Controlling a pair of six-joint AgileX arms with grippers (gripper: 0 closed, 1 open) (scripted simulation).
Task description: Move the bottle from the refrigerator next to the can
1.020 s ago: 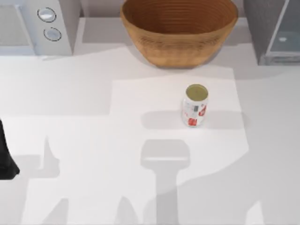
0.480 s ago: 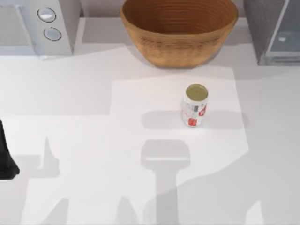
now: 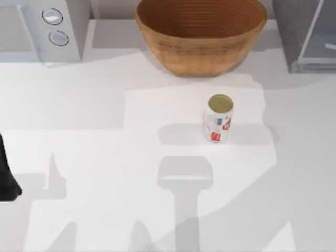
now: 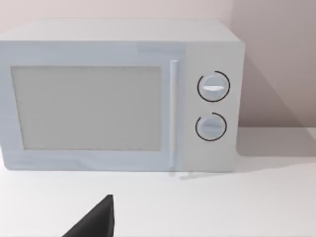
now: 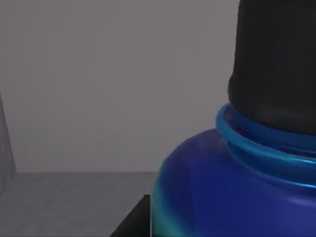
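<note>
Blue-shouldered bottle point(image 5: 217, 192) looms close inside the grey refrigerator point(image 3: 307, 31).

open tabletop point(image 3: 105, 157) around the can point(image 3: 218, 118), basket point(image 3: 200, 32) behind, refrigerator point(image 3: 307, 34) at right corner

The can point(image 3: 218, 118) stands mid-table, before the basket point(image 3: 201, 32); microwave point(image 3: 39, 29) back left, refrigerator point(image 3: 307, 34) back right.

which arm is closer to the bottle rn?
Right. Its wrist view sits right up against the bottle, blue shoulder and black cap looming large against grey walls. The left arm is parked at the table's left edge, its wrist camera facing the microwave.
</note>
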